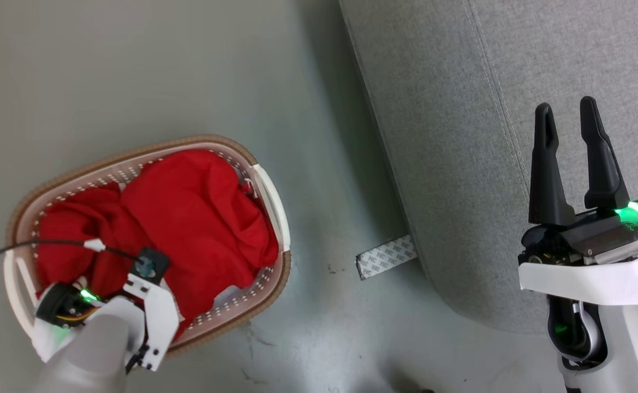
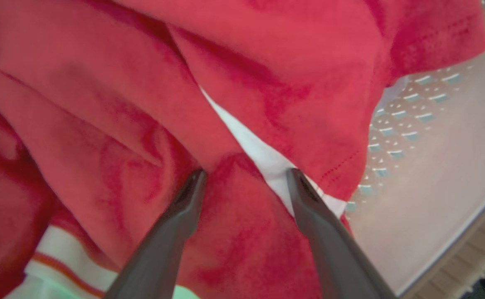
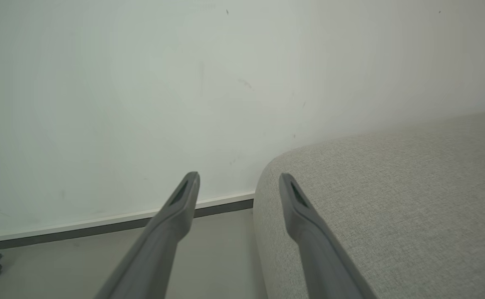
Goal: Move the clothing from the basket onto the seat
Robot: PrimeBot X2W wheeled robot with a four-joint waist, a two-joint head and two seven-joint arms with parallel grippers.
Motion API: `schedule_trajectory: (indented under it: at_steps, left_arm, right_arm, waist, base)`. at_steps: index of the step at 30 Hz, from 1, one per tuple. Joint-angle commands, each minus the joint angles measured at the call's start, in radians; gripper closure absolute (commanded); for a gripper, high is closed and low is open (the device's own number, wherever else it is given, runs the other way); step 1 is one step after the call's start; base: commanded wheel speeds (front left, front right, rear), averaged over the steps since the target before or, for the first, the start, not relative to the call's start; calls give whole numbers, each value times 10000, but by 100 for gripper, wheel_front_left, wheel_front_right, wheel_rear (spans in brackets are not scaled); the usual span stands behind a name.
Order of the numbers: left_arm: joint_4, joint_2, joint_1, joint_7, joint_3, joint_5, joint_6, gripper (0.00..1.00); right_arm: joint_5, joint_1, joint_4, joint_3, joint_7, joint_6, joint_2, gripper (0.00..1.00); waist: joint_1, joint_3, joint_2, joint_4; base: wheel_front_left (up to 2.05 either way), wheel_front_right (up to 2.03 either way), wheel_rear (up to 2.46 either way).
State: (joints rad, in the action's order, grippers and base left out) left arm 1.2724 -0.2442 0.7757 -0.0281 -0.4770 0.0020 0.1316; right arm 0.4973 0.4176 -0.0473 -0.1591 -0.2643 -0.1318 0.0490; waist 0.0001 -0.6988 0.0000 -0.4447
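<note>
Bright red soft fabric clothing (image 1: 198, 218), crumpled in deep folds with white strip showing between layers, lies heaped in oval white perforated plastic basket (image 1: 273, 213) on floor (image 1: 133, 65), near large light grey upholstered seat (image 1: 488, 136). Left end effector (image 2: 246, 176) spread wide, tips just over folds, nothing pinched. Right end effector (image 1: 567, 106) spread wide, empty, above seat. Risks: shallow pinch on single layer likely slips during lift; trailing fabric may catch on basket and drag it.

Red clothing (image 1: 198, 218) crumpled in white basket (image 1: 273, 204).
I see it at my left jaws' tips; grey seat (image 1: 460, 164) beside right jaws.
</note>
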Motion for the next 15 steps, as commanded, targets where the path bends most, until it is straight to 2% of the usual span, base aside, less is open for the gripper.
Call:
schedule_trajectory:
  at_steps: [1,8,15]
  left_arm:
    - [52,-148,123,-133,-89,-42,-21,0]
    - [123,-256,320,-579,-356,-337,-20,0]
    - [140,-390,625,-471,-435,-585,-20,0]
  right_arm:
    - [97,121,-62,-28,-2,21,26,0]
    - [168,157,-151,-92,-2,21,26,0]
    - [184,314,-147,-119,-2,21,26,0]
  waist:
    - [-1,-121,0,-83]
    - [-1,-478,0,-152]
    - [-1,-825,0,-89]
  base:
    - [0,0,0]
    - [0,0,0]
    - [0,0,0]
